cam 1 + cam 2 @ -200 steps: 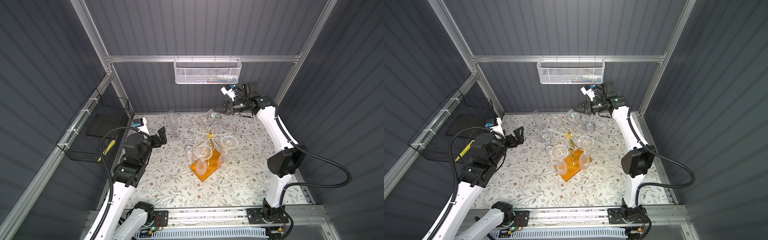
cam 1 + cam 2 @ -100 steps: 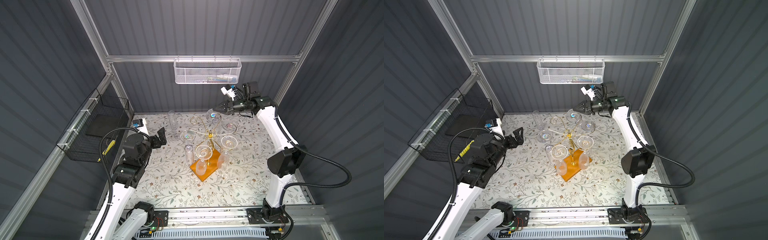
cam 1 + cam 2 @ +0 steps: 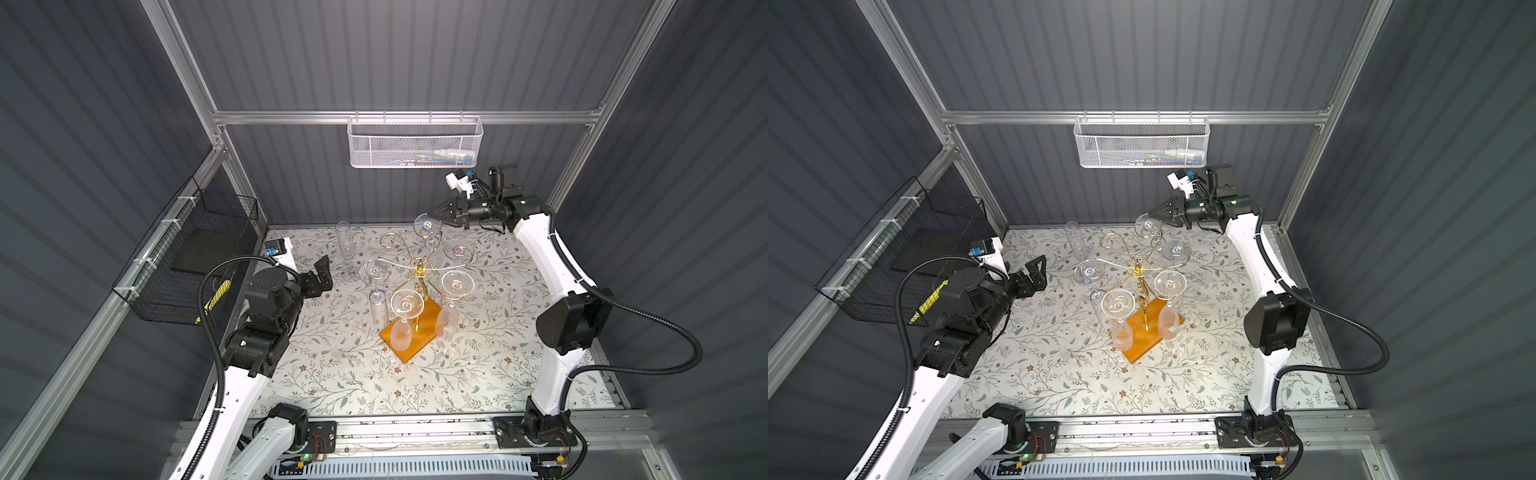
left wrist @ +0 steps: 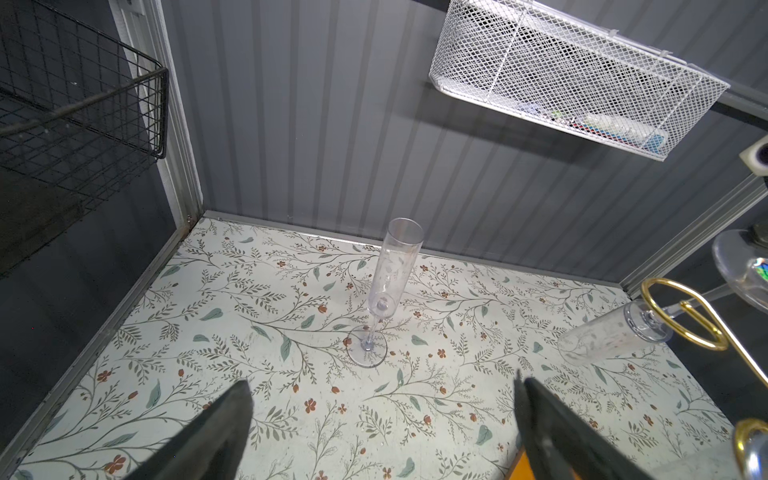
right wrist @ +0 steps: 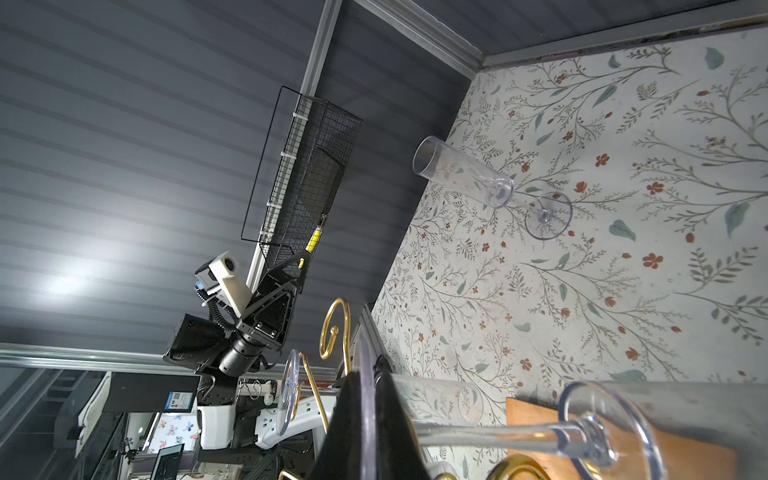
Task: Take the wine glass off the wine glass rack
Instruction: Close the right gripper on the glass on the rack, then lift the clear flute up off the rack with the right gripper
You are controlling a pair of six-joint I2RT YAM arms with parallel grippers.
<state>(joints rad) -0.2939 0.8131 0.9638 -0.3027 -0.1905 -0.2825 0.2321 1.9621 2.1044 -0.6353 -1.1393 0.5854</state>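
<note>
The wine glass rack point(image 3: 420, 266) point(image 3: 1139, 266), gold wire on an orange wooden base point(image 3: 419, 338), stands mid-table. At its back, my right gripper point(image 3: 437, 211) point(image 3: 1155, 212) point(image 5: 368, 374) is shut on the round foot of a clear wine glass point(image 3: 427, 225) point(image 3: 1147, 225) point(image 5: 365, 399). The foot is tilted and sits a little above the back scroll arm, and the stem runs down beside that arm. I cannot tell whether the stem is free of the wire. My left gripper point(image 3: 323, 266) point(image 3: 1038, 264) point(image 4: 382, 386) hangs open and empty over the table, left of the rack.
Several other glasses hang upside down from the rack's arms point(image 3: 405, 305). A tall flute point(image 3: 345, 249) point(image 4: 390, 282) point(image 5: 465, 174) stands upright at the back left. A white mesh basket point(image 3: 415, 143) hangs on the back wall and a black wire basket point(image 3: 195, 257) on the left wall.
My right gripper has shifted and turned slightly, carrying the glass's foot with it. The left arm has barely moved.
</note>
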